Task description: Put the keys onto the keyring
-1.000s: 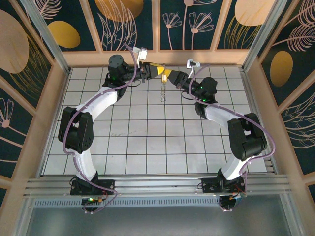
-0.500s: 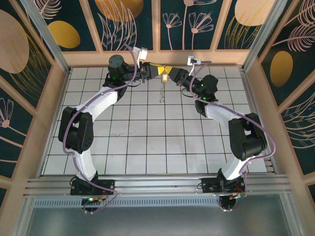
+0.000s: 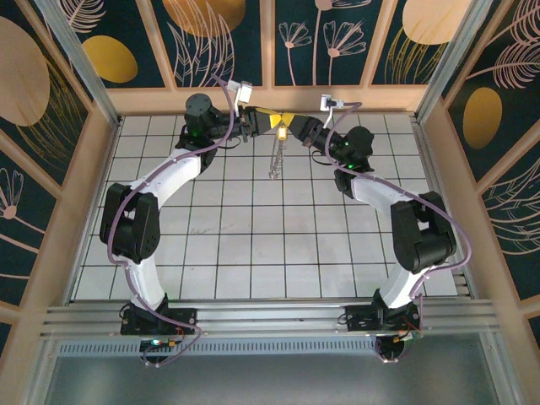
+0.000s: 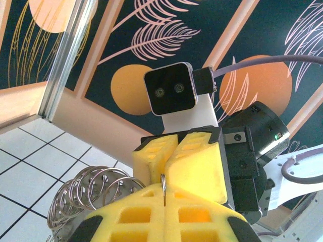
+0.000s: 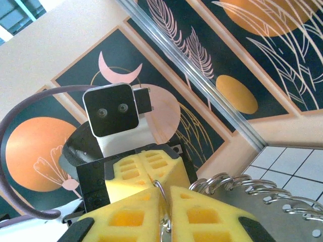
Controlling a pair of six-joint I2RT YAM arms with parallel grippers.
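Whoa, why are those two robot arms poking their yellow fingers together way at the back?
They are working on one tiny thing together. The left gripper and the right gripper meet tip to tip at the far side of the table, and the left is shut on a thin metal ring, the right still slightly open around it. The beaded keyring dangles from that spot over the tiles. I can't tell whether the key is on it.

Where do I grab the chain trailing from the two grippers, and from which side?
Probably its top stretch: the keyring trails from where the left gripper and right gripper meet toward the near side, its lower end loose. Come from the near side, fingers closing across it.
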